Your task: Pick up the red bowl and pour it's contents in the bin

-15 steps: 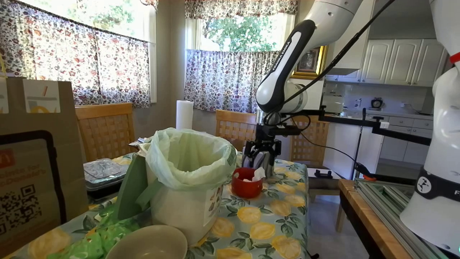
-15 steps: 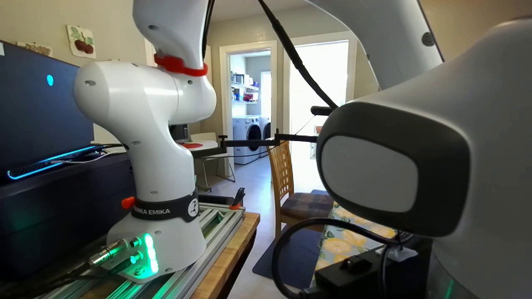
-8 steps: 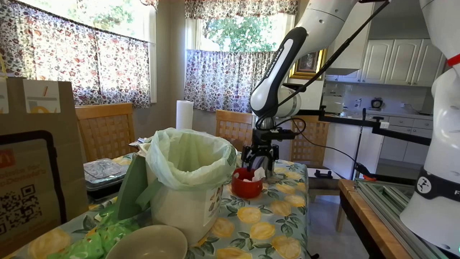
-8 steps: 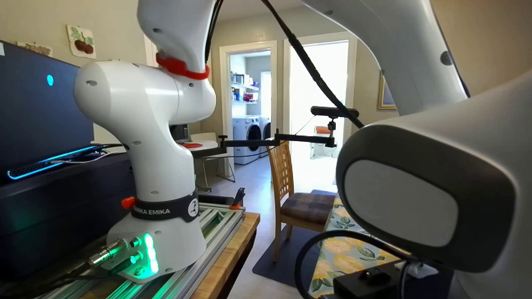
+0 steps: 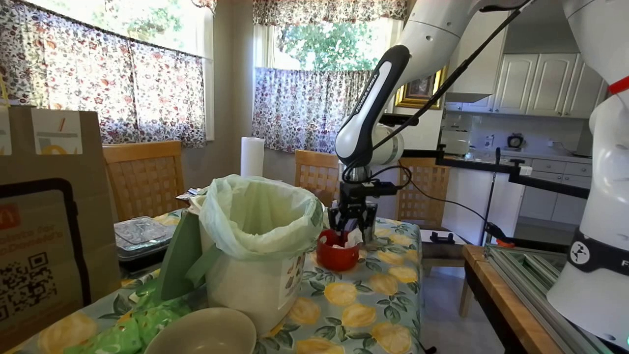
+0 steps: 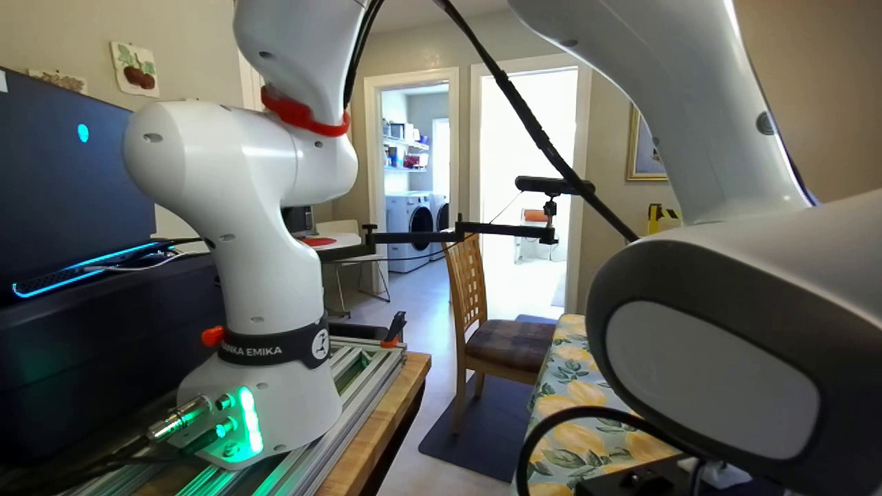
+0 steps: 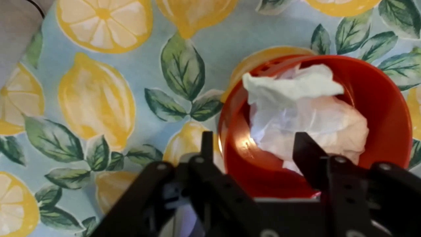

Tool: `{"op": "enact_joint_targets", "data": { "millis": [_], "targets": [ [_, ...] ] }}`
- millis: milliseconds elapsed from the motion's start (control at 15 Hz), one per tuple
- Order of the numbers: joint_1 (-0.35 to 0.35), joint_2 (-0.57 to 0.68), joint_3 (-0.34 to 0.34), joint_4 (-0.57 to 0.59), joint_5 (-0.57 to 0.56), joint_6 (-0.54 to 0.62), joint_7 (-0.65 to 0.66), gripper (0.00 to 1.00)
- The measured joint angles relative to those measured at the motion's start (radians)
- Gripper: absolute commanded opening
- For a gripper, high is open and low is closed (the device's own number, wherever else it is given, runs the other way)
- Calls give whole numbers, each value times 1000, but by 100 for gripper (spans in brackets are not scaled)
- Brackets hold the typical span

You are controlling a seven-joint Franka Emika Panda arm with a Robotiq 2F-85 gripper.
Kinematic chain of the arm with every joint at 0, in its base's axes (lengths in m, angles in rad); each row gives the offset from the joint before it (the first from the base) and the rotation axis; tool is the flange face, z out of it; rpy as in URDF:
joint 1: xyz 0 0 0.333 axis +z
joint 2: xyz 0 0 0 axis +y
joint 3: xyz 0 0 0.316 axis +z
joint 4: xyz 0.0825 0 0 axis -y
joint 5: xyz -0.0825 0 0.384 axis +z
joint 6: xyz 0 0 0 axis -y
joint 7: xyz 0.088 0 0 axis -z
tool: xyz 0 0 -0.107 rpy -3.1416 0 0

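Pretty sure the red bowl (image 5: 337, 259) is plastic, so I'd expect it light and fairly stiff, not fragile, maybe a bit slick where it's shiny. I'd pinch it by the wall, one finger in and one out, without snagging the wad (image 7: 306, 120), or that may not tumble out. The pincer (image 7: 255, 144) looks lined up for that: fingers spread apart, not gripping anything, one over the inside and the other just outside the left edge in the wrist view. Can't tell if either touches. Looks-wise it's round, bright red, glossy inside, upright, with what seem like slots by the rim. The wad is whitish and crumpled, maybe tissue. It's all on the lemon-print tablecloth (image 5: 373, 295), just beside the bin (image 5: 248, 280).
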Motion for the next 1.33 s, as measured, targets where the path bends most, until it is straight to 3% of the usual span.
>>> {"op": "enact_joint_targets", "data": {
  "millis": [333,1333],
  "targets": [
    [7,10,-5,12,0,-9,7,0],
    [47,-129,-78,-19,-26,-5,9,1]
  ]
}}
